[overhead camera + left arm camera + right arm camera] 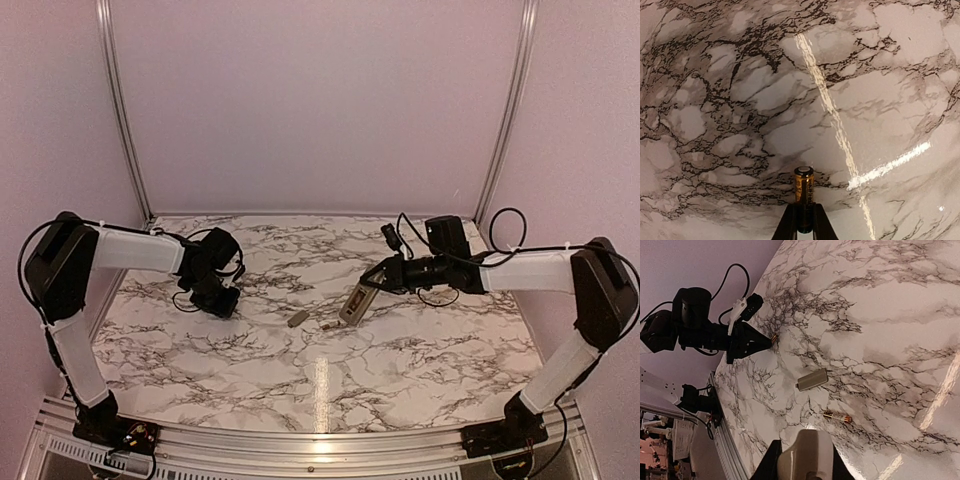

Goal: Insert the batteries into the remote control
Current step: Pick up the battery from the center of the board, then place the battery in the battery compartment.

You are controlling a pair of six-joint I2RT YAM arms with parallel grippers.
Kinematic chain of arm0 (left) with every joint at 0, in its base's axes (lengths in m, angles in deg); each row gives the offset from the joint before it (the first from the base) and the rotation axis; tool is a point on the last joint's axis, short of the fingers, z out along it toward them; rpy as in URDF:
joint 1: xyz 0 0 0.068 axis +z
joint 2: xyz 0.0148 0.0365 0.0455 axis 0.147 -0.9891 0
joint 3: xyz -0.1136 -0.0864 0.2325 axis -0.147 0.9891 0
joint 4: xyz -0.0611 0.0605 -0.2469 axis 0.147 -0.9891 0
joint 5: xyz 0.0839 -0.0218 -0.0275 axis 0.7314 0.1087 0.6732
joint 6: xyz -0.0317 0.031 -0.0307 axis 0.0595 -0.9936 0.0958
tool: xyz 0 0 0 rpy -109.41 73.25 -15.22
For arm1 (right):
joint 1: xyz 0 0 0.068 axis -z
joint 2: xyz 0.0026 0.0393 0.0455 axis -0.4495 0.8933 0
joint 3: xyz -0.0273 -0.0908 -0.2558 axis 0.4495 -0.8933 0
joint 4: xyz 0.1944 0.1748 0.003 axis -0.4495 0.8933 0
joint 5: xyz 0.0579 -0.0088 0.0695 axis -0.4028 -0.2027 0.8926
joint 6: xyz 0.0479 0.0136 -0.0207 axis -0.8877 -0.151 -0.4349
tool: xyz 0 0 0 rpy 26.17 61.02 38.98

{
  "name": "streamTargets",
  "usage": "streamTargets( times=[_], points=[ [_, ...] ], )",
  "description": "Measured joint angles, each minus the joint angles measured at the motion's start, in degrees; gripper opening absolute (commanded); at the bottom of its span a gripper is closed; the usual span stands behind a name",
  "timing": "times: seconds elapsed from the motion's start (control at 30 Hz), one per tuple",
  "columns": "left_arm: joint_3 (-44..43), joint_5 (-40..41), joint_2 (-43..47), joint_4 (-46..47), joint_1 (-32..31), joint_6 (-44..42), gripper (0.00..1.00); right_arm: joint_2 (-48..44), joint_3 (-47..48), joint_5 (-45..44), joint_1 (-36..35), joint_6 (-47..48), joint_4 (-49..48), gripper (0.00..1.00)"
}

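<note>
My left gripper [222, 298] is shut on a gold battery [804, 187] that sticks out past its fingertips, just above the marble table at the left; it also shows in the right wrist view [765, 341]. My right gripper [372, 285] is shut on the remote control [354, 303], held tilted with its lower end near the table; its greyish-tan back [807, 457] fills the bottom of the right wrist view. A second battery [837, 416] lies on the table just ahead of the remote and also shows in the top view [328, 325].
A small beige battery cover [297, 319] lies on the table between the arms; it also shows in the right wrist view [812, 379]. Lavender walls enclose the marble table [400, 370] behind and at the sides. A metal rail runs along the near edge.
</note>
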Motion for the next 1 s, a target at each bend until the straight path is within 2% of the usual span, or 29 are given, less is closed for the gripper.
streamTargets(
  times=[0.1, 0.3, 0.47, 0.6, 0.73, 1.0],
  points=[
    [3.72, -2.89, 5.42, -0.26, -0.96, 3.74, 0.0, 2.36, -0.68, 0.59, -2.58, -4.09, -2.4, 0.0],
    [8.57, -10.86, 24.3, 0.46, -4.22, 14.05, 0.0, 7.3, -0.98, 2.91, -9.35, -13.07, -7.76, 0.0],
    [10.21, -14.27, 32.94, 1.77, -12.26, 21.9, 0.0, 9.07, -3.37, 5.9, -12.37, -20.96, -15.45, 0.0],
    [10.25, -14.69, 32.39, 1.75, -19.71, 25.31, 0.0, 9.09, -7.78, 6.58, -13.27, -26.71, -22.12, 0.0],
    [9.11, -15.15, 28.09, 1.84, -25.14, 26.49, 0.0, 9.11, -11.72, 6.64, -14.36, -30.47, -25.79, 0.0],
    [4.66, -17.84, 16.33, 3.39, -29.9, 29.24, 0.0, 9.99, -14.71, 6.62, -15.91, -35.41, -34.01, 0.0]
  ],
)
